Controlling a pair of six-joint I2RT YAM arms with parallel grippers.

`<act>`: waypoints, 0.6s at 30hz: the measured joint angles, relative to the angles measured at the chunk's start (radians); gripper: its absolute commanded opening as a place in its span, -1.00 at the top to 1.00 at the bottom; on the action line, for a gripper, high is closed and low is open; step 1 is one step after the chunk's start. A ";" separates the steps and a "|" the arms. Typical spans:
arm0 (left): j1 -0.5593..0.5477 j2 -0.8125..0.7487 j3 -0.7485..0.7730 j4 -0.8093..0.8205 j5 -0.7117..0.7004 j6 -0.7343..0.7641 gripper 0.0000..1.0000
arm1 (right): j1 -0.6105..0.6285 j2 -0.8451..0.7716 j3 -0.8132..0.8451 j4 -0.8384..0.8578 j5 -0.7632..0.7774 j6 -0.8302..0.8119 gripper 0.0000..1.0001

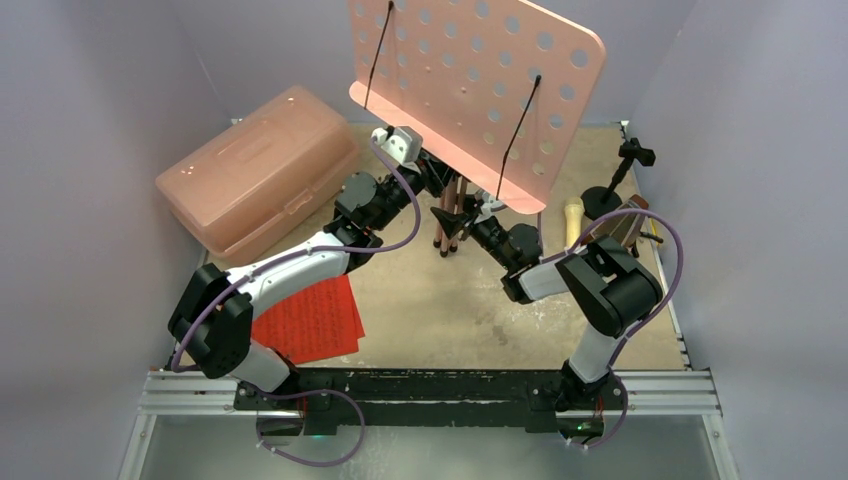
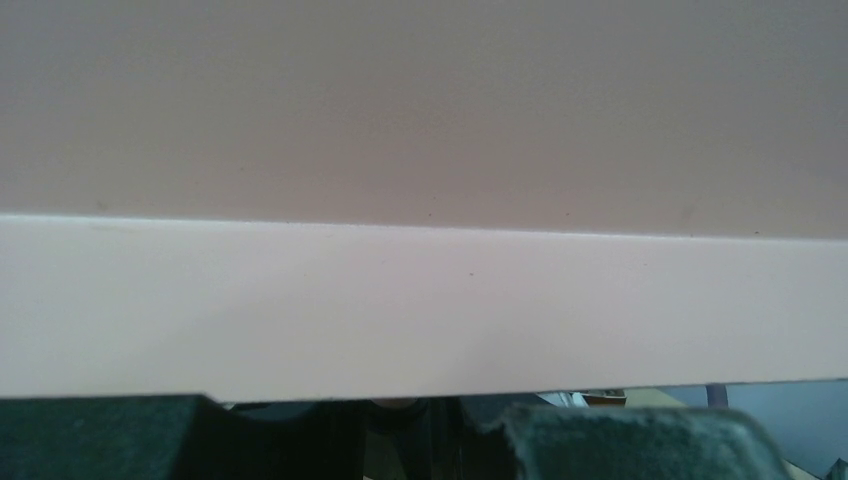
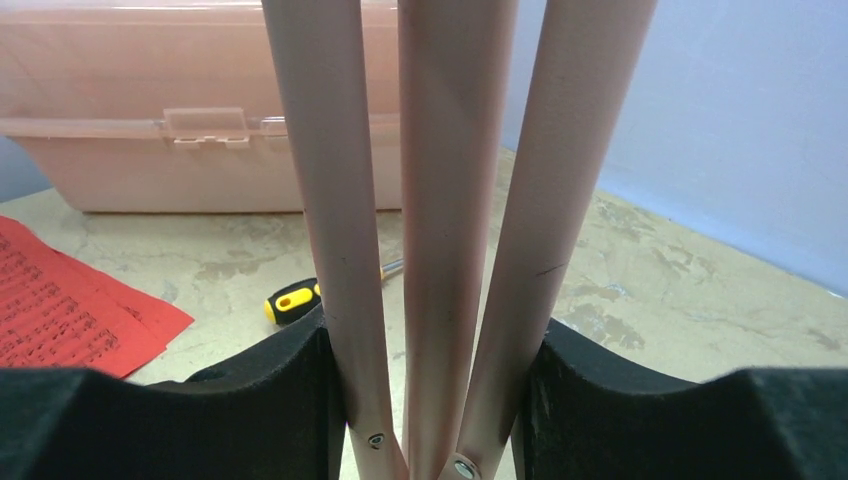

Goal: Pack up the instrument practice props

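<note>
Folding is judged underway: the legs (image 3: 440, 150) of the pink tripod music stand (image 1: 480, 90) are pinched between the right end effector (image 3: 437, 400) pads, the left end effector (image 2: 400, 440), just below the desk (image 2: 420, 300), cannot be told spread or pinching, and laying the stand flat is called for.

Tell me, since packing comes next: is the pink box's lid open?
No, the pink box sits closed, its lid down flat on the base.
</note>
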State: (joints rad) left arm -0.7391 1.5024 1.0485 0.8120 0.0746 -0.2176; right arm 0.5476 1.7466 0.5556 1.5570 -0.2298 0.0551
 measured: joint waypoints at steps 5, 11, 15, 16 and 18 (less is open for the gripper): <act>0.000 0.000 0.000 0.000 -0.003 0.000 0.39 | 0.000 0.002 0.002 0.001 -0.002 0.005 0.10; 0.000 0.012 0.008 0.000 -0.011 -0.005 0.20 | -0.001 0.002 0.002 0.001 -0.001 0.005 0.22; 0.000 0.041 0.027 0.011 -0.011 -0.003 0.38 | -0.001 0.002 0.002 0.001 0.000 0.010 0.32; 0.000 0.051 0.033 0.012 -0.011 -0.003 0.52 | -0.002 0.002 0.002 0.001 0.000 0.013 0.35; 0.000 0.069 0.045 0.012 -0.005 -0.002 0.81 | -0.004 0.002 0.002 0.000 -0.001 0.018 0.42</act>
State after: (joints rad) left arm -0.7391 1.5711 1.0935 0.8238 0.0700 -0.2192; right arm 0.5438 1.7481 0.5571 1.5574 -0.2306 0.0727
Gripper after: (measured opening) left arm 0.272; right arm 0.523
